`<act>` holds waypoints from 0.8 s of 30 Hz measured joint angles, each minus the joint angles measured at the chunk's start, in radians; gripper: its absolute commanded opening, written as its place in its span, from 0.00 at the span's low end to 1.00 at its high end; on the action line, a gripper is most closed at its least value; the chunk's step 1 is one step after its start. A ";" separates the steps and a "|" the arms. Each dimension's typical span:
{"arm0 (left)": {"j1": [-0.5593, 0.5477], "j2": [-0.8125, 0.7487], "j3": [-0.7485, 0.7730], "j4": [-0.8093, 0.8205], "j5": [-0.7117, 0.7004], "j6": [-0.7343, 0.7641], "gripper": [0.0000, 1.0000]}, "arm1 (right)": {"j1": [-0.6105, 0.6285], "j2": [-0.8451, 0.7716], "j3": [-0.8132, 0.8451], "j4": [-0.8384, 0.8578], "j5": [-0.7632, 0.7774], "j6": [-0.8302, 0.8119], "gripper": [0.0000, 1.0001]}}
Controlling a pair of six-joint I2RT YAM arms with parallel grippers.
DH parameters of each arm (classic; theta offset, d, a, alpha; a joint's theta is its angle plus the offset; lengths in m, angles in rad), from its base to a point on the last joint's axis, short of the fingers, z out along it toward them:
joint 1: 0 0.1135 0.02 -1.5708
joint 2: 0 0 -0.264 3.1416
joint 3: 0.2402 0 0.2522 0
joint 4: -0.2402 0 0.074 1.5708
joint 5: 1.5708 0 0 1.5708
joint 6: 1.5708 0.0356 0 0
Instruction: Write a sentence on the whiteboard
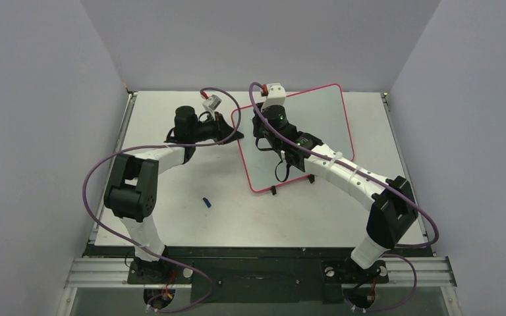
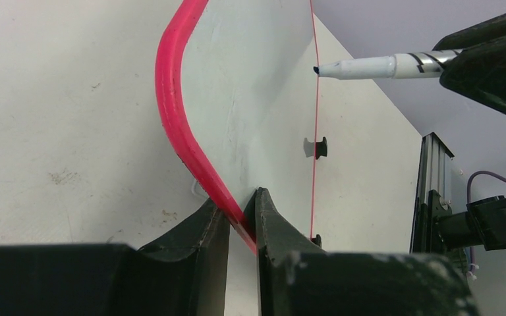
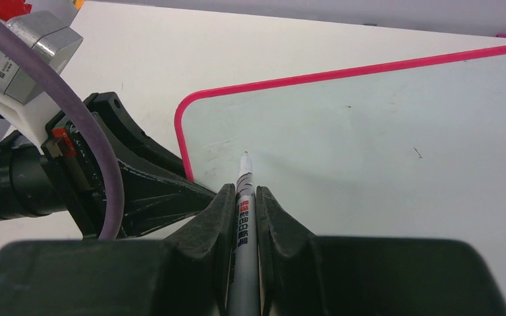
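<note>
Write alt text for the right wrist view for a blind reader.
The right gripper clamps a white marker pen, its tip aimed at a glossy pale whiteboard with a red-pink rim, near a rounded corner; no writing shows. At left, the black left gripper reaches the board's edge.

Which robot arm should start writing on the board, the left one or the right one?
Right. The right gripper holds the uncapped marker, its tip pointed at the whiteboard near a corner. The left gripper pinches the board's red rim, likely steadying it, and has no pen.
</note>
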 measured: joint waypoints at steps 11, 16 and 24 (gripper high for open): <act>0.000 -0.011 0.000 -0.046 -0.001 0.047 0.00 | 0.000 0.077 0.002 0.011 0.015 -0.003 0.00; 0.000 -0.013 -0.002 -0.068 -0.008 0.058 0.00 | 0.000 0.098 0.023 0.011 0.016 -0.006 0.00; -0.003 -0.016 -0.002 -0.071 -0.007 0.071 0.00 | 0.009 0.099 0.031 0.010 0.014 -0.008 0.00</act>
